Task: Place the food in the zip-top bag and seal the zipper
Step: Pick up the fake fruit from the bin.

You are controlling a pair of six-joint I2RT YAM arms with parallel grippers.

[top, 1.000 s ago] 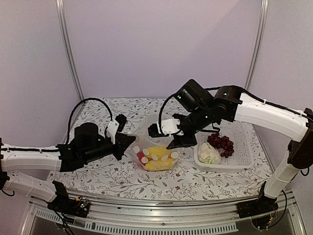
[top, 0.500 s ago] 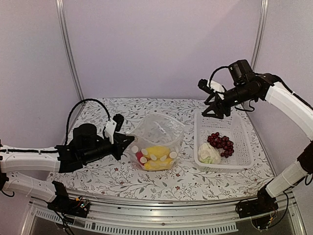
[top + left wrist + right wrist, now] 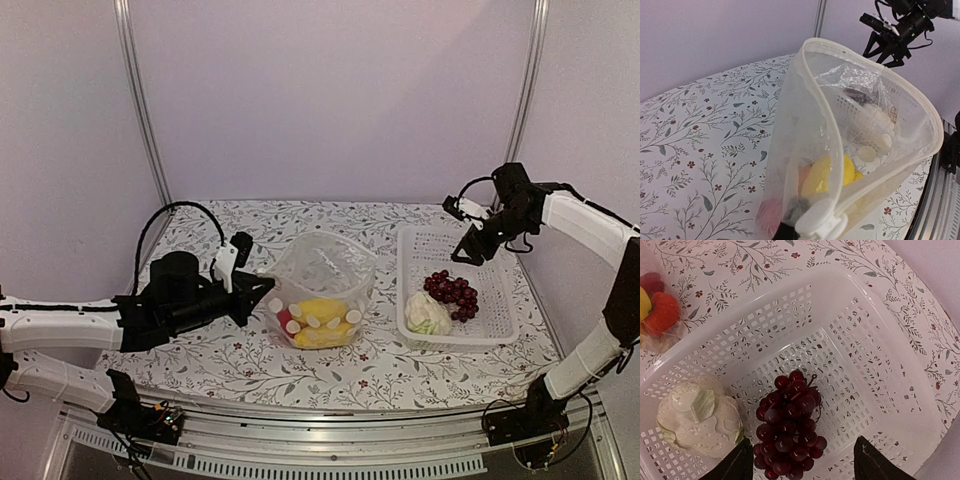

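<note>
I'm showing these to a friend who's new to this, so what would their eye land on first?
The clear zip-top bag stands open in the middle, yellow pieces inside, its rim pinched by the left pincer. To its right, a white basket holds a dark grape bunch and a white cauliflower, with the right pincer open above it.

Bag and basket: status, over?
Left hand shut on zip-top bag rim, mouth open. Right hand open above grape bunch in basket. Cauliflower also unbagged. Nothing blocking.
</note>
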